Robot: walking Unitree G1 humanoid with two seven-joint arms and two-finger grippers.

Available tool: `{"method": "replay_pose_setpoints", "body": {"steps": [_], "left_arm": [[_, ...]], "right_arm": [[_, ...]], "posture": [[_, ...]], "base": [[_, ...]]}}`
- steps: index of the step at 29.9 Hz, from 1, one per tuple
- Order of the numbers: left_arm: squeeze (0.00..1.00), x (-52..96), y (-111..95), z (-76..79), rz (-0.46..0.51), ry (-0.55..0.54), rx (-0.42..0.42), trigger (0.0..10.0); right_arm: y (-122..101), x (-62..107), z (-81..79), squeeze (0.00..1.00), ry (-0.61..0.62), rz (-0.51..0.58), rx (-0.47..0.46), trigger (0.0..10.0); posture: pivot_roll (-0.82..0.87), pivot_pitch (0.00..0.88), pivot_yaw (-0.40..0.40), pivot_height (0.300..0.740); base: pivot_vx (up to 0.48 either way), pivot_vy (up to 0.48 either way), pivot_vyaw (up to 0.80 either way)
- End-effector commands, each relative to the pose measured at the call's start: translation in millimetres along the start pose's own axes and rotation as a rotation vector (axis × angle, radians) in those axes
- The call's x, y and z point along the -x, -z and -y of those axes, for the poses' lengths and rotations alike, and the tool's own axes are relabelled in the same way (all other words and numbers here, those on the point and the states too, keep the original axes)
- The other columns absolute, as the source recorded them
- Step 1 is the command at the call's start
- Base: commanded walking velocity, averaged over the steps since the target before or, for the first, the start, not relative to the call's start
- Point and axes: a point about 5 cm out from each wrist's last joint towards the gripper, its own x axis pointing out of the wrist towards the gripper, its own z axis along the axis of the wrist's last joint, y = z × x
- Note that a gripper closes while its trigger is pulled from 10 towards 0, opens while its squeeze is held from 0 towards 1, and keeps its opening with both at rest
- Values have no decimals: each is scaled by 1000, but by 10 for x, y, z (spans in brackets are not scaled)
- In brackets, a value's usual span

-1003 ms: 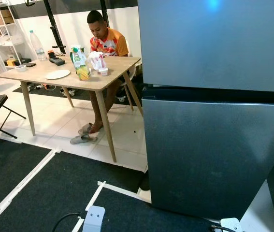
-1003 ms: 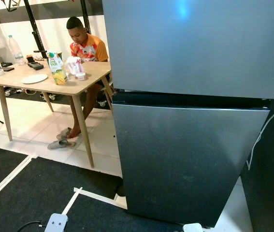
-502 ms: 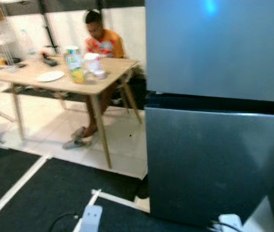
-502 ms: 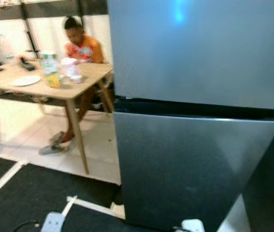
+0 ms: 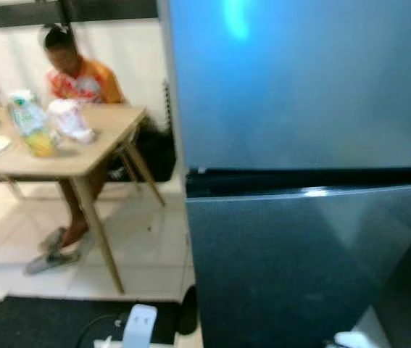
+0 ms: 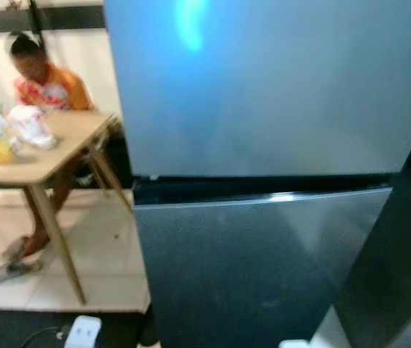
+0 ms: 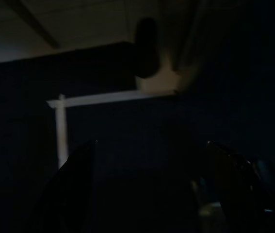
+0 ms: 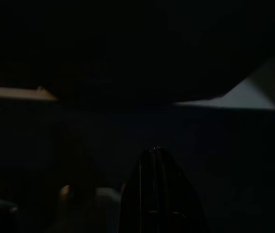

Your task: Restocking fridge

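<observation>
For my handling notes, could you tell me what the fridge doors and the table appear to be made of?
The fridge doors look like dark grey brushed or coated metal: smooth, with a soft light reflection. The table seems light wood or wood laminate, matte, on slanted legs; blur hides any grain.

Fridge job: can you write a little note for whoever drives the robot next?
Left gripper: hanging idle over the dark mat, fingers apart, empty. Right arm also idle; its wrist view is too dark to read.
Fridge: right in front, both doors closed.
Groceries: juice carton and white bag sit on the wooden table, where a person sits.
Done: nothing stocked yet. Left: fetch items, open fridge, load.
</observation>
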Motion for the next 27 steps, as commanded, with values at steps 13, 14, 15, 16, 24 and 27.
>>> {"method": "replay_pose_setpoints", "body": {"steps": [13, 14, 15, 16, 24, 27], "left_arm": [[0, 28, 121, 63, -31, 50, -71, 10000], [0, 27, 121, 62, -34, 51, -82, 10000], [0, 27, 121, 61, -36, 52, -89, 10000], [0, 27, 121, 60, -37, 54, -94, 10000], [0, 30, 132, 52, -43, 45, -91, 10000], [0, 32, 137, 41, -43, 33, -68, 10000]], "right_arm": [[19, 18, 64, 0, 23, -2, -7, 10000], [14, 17, 65, 0, 23, 0, -8, 10000], [11, 17, 65, 0, 23, 0, -7, 10000], [10, 16, 65, 0, 23, 0, -6, 10000], [-28, 7, 55, 0, 12, 15, 10, 10000], [-88, -8, 19, 0, -16, 39, 33, 10000]], "posture": [[-118, 125, 110, 740], [-118, 125, 110, 740], [-117, 125, 110, 740], [-117, 125, 110, 740], [-117, 120, 109, 740], [-118, 118, 109, 740]], "base": [[0, 0, 0], [0, 0, 0], [0, 0, 0], [0, 0, 0], [0, -420, 0], [0, -320, 0]]}}
